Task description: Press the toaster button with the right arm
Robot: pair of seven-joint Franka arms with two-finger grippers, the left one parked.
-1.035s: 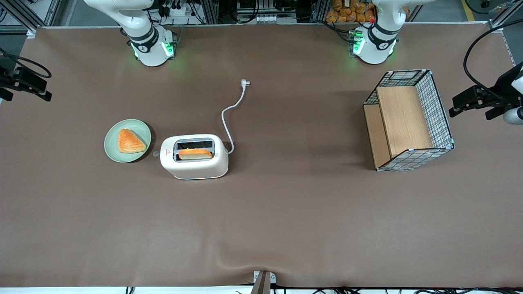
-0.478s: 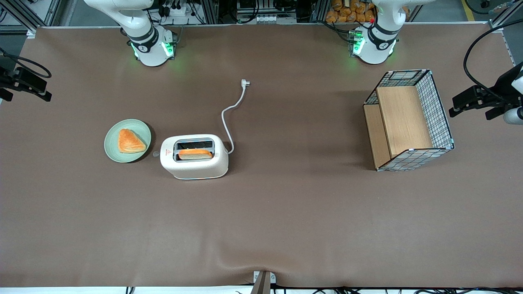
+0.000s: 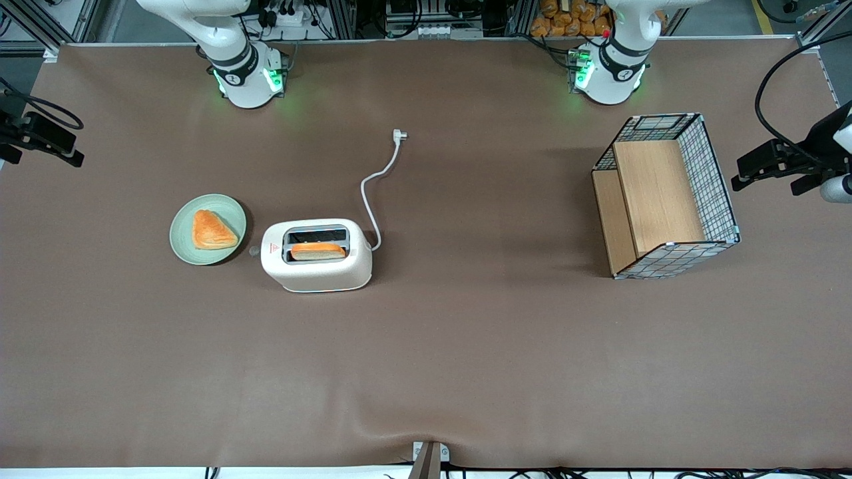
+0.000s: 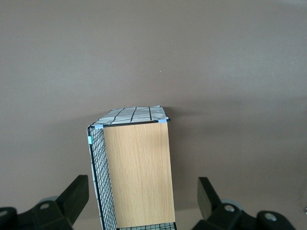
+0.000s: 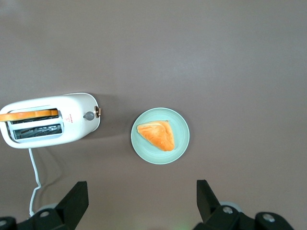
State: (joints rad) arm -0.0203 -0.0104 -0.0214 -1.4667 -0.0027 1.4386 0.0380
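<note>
The cream-white toaster (image 3: 316,256) stands on the brown table with an orange bread slice (image 3: 318,251) in the slot nearer the front camera. Its white cord (image 3: 373,193) runs to a loose plug (image 3: 399,135). The toaster button (image 3: 253,251) sticks out of the short end by the red triangle mark, facing the plate. My right gripper (image 3: 41,136) hangs at the working arm's end of the table, well away from the toaster. In the right wrist view the gripper (image 5: 141,203) is open and holds nothing, high above the table, with the toaster (image 5: 48,120) and its button (image 5: 89,115) below.
A pale green plate (image 3: 183,239) carrying a triangular pastry (image 3: 213,230) lies beside the toaster's button end; the right wrist view has the same plate (image 5: 182,143). A wire basket with wooden panels (image 3: 665,196) stands toward the parked arm's end.
</note>
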